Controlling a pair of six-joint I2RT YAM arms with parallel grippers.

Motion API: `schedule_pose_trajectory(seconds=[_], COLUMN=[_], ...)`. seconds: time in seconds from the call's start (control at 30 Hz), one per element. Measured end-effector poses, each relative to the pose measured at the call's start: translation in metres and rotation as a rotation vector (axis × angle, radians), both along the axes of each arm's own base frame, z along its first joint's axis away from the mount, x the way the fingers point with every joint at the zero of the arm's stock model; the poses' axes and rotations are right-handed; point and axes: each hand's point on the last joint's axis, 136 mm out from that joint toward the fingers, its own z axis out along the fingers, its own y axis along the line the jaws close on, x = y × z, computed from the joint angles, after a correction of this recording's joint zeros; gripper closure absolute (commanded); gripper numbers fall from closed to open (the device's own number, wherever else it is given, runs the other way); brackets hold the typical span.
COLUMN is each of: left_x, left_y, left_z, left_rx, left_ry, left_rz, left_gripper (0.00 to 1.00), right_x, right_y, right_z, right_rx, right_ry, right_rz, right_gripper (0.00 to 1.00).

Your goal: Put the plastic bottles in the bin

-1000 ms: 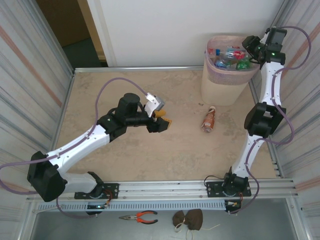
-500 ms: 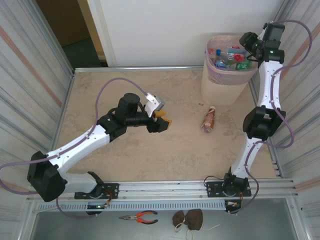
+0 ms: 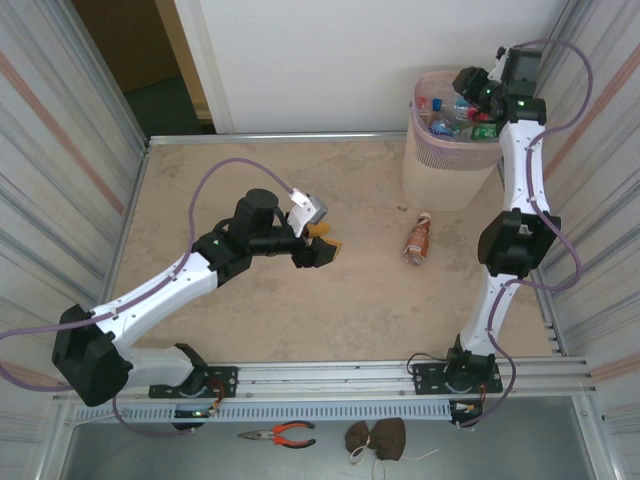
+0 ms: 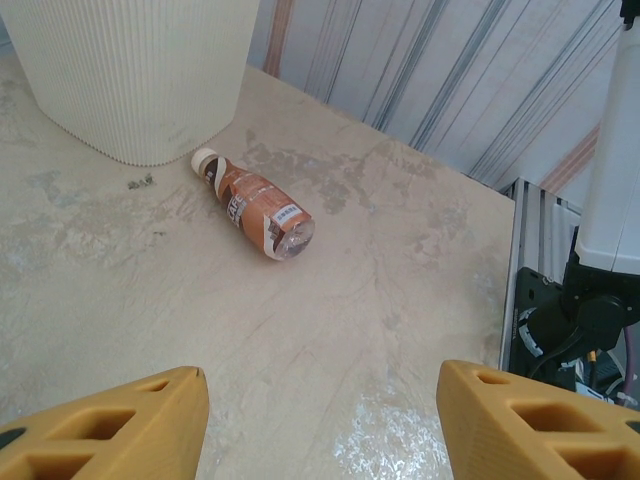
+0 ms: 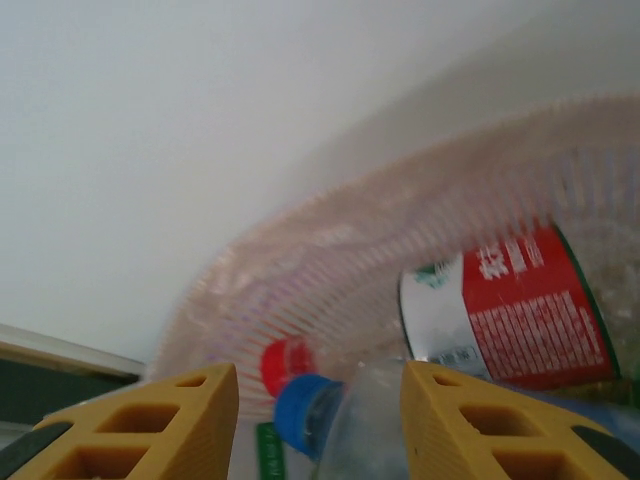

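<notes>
One brownish plastic bottle (image 3: 418, 240) with a white cap lies on its side on the table, just in front of the bin (image 3: 445, 170). In the left wrist view that bottle (image 4: 262, 205) lies ahead of my open, empty left gripper (image 4: 320, 375), with the bin (image 4: 140, 70) behind it. My left gripper (image 3: 328, 247) hovers mid-table, left of the bottle. My right gripper (image 3: 468, 85) hangs over the bin's mouth. Its jaws (image 5: 320, 370) stand apart above several bottles in the bin (image 5: 330, 270): a clear blue-capped bottle (image 5: 330, 420) and a red-labelled one (image 5: 530, 300).
Corrugated metal walls close in both sides, and a white wall stands behind the bin. The right arm's base (image 4: 580, 310) sits on the front rail. Orange-handled pliers (image 3: 280, 433) and a brown lump (image 3: 378, 438) lie below the rail.
My right gripper has swung left from the bin's right rim to over its opening. The left arm has barely moved.
</notes>
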Motion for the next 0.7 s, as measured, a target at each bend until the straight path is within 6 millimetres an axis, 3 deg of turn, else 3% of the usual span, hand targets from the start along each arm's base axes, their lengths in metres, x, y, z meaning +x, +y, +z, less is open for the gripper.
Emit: schedule_pose_trajectory(seconds=[0.27, 0.47, 0.53, 0.7], left_x=[-0.001, 0.004, 0.008, 0.02], left_y=[0.0, -0.004, -0.008, -0.03], left_z=[-0.003, -0.012, -0.022, -0.047], left_rx=[0.003, 0.012, 0.024, 0.075], left_ry=[0.009, 0.029, 0.048, 0.102], left_rz=[0.0, 0.004, 0.007, 0.008], left_gripper=[0.39, 0.4, 0.4, 0.4], right_x=[0.004, -0.011, -0.021, -0.065], right_y=[-0.001, -0.003, -0.006, -0.014], right_z=[0.004, 0.015, 0.027, 0.082], right_rx=[0.011, 0.014, 0.013, 0.0], right_ry=[-0.029, -0.01, -0.016, -0.098], right_rz=[-0.005, -0.015, -0.022, -0.048], right_gripper=[0.55, 0.54, 0.53, 0.52])
